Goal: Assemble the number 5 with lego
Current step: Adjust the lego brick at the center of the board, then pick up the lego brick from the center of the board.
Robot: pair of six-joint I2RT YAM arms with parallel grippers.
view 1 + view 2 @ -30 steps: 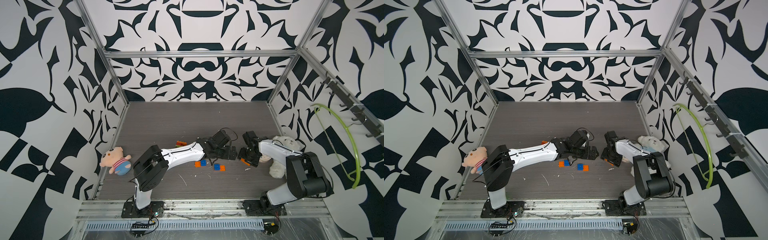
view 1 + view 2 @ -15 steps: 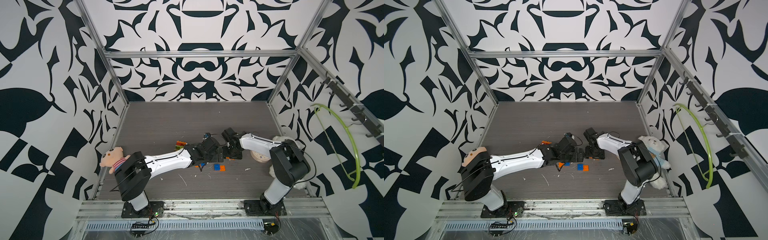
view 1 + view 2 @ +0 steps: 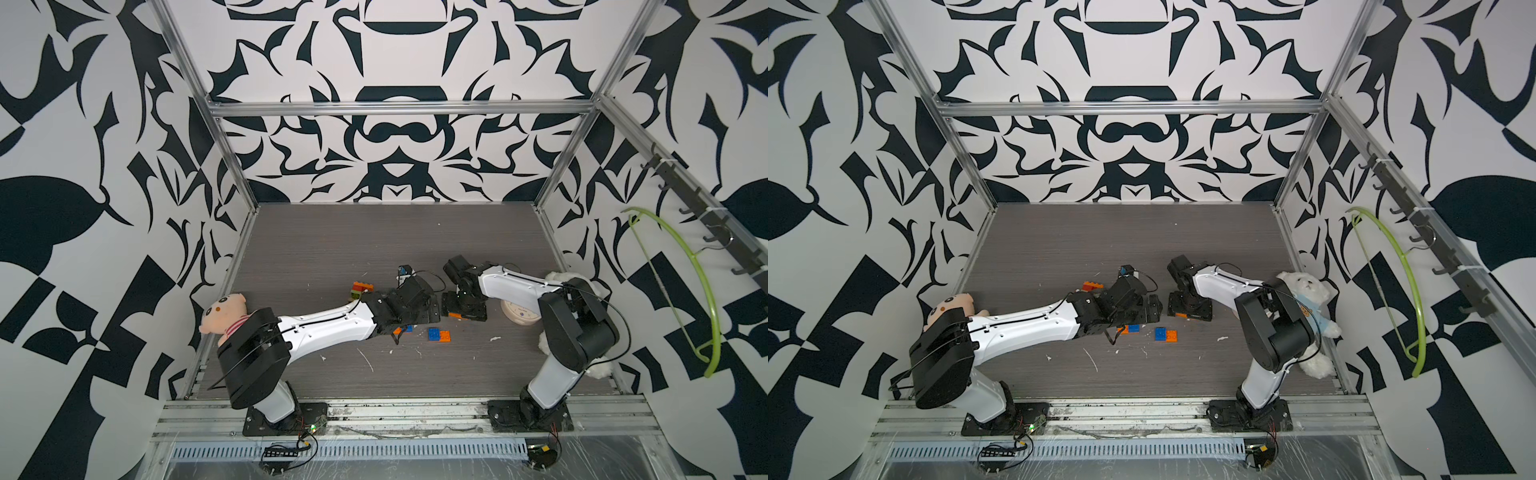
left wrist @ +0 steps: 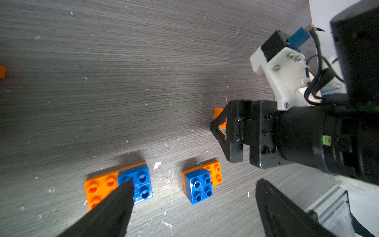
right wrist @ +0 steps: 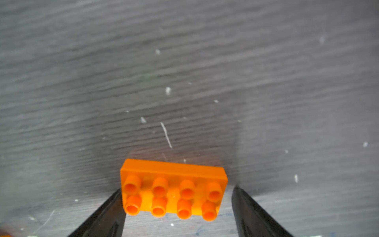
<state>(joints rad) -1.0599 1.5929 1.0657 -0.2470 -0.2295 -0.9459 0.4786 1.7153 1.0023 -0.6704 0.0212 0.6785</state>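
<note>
A flat orange lego brick (image 5: 174, 192) with two rows of studs lies on the dark table between the fingers of my right gripper (image 5: 177, 189). That gripper is open, with a gap between the brick and one finger. In both top views it points down at mid table (image 3: 462, 309) (image 3: 1187, 309). My left gripper (image 4: 194, 182) hangs open above two orange-and-blue lego pairs, one (image 4: 202, 182) between its fingers, the other (image 4: 119, 185) partly behind a finger. The same pairs show in a top view (image 3: 439, 334) (image 3: 404, 330). An orange, red and green stack (image 3: 360, 289) sits behind the left arm.
A pink plush toy (image 3: 224, 311) lies by the left wall behind the left arm's shoulder. A white plush bear (image 3: 1304, 299) and a round white object (image 3: 519, 313) lie by the right arm. A green hanger (image 3: 702, 291) hangs on the right wall.
My right arm swung left to mid table with the orange brick, then its jaws spread and let the brick go. The left gripper shifted slightly left and stayed open.
</note>
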